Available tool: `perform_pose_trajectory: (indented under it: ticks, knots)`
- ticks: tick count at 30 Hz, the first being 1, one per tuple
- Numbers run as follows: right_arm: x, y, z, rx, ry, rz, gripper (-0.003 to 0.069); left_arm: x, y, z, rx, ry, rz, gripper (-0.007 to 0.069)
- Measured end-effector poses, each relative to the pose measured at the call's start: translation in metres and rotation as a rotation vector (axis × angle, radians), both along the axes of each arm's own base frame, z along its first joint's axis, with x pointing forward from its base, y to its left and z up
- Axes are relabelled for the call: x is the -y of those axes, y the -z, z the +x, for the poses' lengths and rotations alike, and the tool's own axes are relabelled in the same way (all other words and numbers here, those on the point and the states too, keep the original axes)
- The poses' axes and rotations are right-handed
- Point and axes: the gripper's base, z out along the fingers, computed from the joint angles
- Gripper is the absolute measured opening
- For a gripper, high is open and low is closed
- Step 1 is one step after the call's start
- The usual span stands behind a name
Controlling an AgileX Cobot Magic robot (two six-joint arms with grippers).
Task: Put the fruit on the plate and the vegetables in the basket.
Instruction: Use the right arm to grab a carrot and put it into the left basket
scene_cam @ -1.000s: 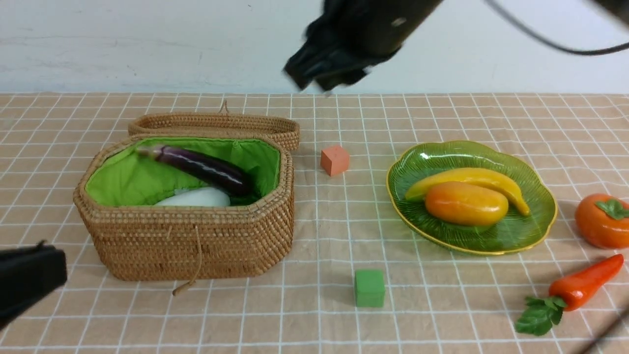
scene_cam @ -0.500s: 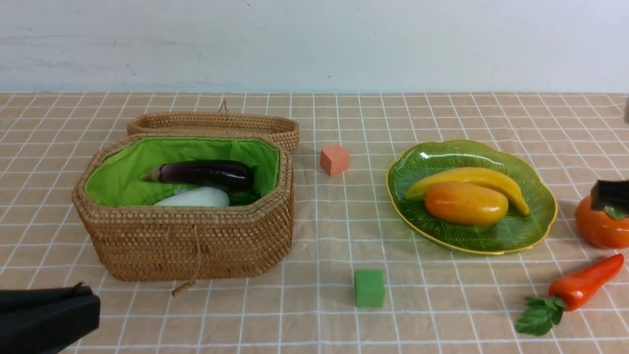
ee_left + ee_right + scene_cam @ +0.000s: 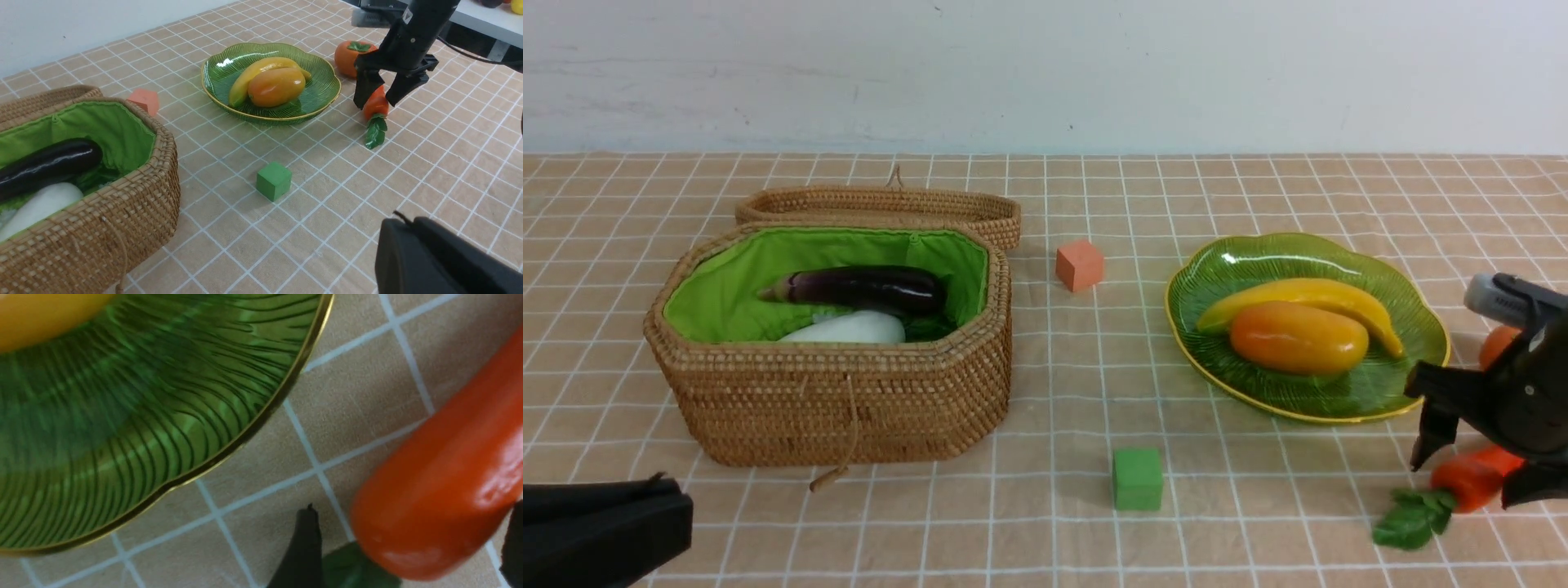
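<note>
My right gripper point(image 3: 1470, 457) stands open low over the cloth, its jaws on either side of the thick end of the orange-red carrot point(image 3: 1470, 482); the right wrist view shows a gap between the carrot point(image 3: 441, 490) and the left black finger only. The persimmon point(image 3: 1494, 343) sits just behind, mostly hidden by the arm. The banana point(image 3: 1307, 292) and mango point(image 3: 1298, 336) lie on the green plate point(image 3: 1258, 253). The eggplant point(image 3: 858, 286) and white radish point(image 3: 849, 328) lie in the basket point(image 3: 849, 400). My left gripper point(image 3: 645, 523) is shut and holds nothing, near the front left edge.
The basket's woven lid point(image 3: 882, 204) lies behind the basket. A small orange cube point(image 3: 1079, 265) sits between basket and plate. A green cube point(image 3: 1137, 478) sits nearer the front. The plate's rim point(image 3: 245, 437) is close beside the right gripper.
The right arm swung from high near the basket over to the right and came down around the carrot, jaws opening. The eggplant settled flat in the basket. The left gripper edged rightward.
</note>
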Motion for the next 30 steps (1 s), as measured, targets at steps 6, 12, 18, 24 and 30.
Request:
perform_pose_trajectory:
  ticks: [6, 12, 18, 24, 30]
  knots:
    - [0.0, 0.018, 0.004, -0.053, 0.008, 0.0, 0.0491, 0.0, 0.001, 0.0, -0.012, 0.0, 0.011, 0.0022]
    - [0.0, 0.022, 0.003, -0.086, 0.0, -0.003, 0.0403, -0.001, 0.003, -0.001, -0.025, 0.0, 0.024, 0.0022]
    - [-0.002, 0.003, -0.016, -0.2, -0.035, 0.011, 0.0403, -0.001, 0.005, -0.001, -0.042, -0.001, 0.042, 0.0022]
    - [-0.025, -0.054, -0.044, -0.126, -0.098, 0.024, 0.0403, -0.001, 0.005, -0.001, -0.041, -0.001, 0.042, 0.0022]
    - [-0.111, -0.145, -0.064, 0.261, -0.466, 0.131, 0.0403, -0.006, 0.003, 0.004, -0.014, -0.076, 0.04, 0.0024]
